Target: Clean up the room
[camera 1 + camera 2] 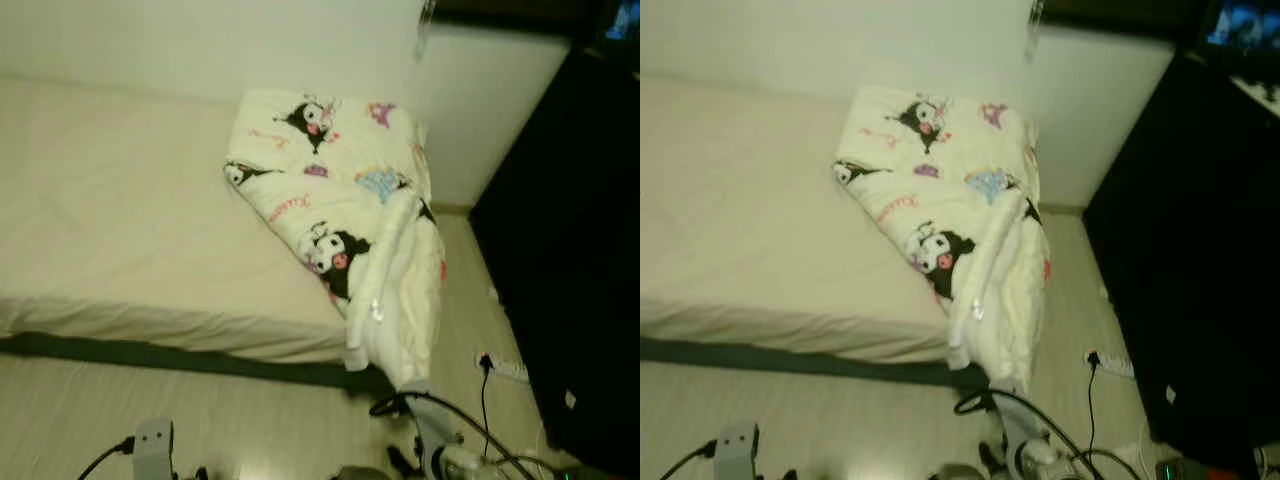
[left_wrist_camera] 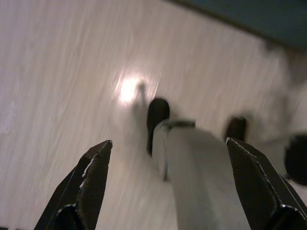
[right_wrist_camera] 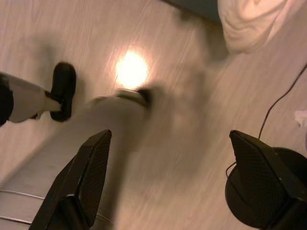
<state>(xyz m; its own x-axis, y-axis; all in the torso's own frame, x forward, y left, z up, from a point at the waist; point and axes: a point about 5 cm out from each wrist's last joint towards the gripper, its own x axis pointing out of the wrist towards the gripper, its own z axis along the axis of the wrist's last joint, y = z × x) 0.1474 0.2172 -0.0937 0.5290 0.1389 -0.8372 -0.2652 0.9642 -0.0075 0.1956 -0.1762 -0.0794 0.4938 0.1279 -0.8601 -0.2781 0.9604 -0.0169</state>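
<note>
- Blanket point(image 1: 345, 210), cream with black-and-white cartoon figures and pink lettering, lies folded at the right end of the mattress point(image 1: 120, 210), touching the wall at the far edge.
- One bunched part of the blanket spills over the mattress's near right corner and hangs down toward the floor point(image 1: 250, 430).
- Mattress is low and pale, covered with a plain cream sheet; a dark green base shows as a strip along its near edge.
- Black cabinet point(image 1: 570, 260) stands just right of the mattress, with a narrow strip of pale wooden floor between them.
- White power strip point(image 1: 505, 368) lies on that floor strip beside the cabinet, with a black plug in it; a black cable loops over the robot's right arm near the mattress's near right corner.
- Left gripper point(image 2: 168, 182) hangs over the pale floor, its two black fingers spread wide apart and holding nothing; the robot's blurred leg and foot show beneath.
- Right gripper point(image 3: 172, 177) also hangs over the floor, fingers wide apart and holding nothing; a cream fold of blanket hangs above the floor beyond it.
</note>
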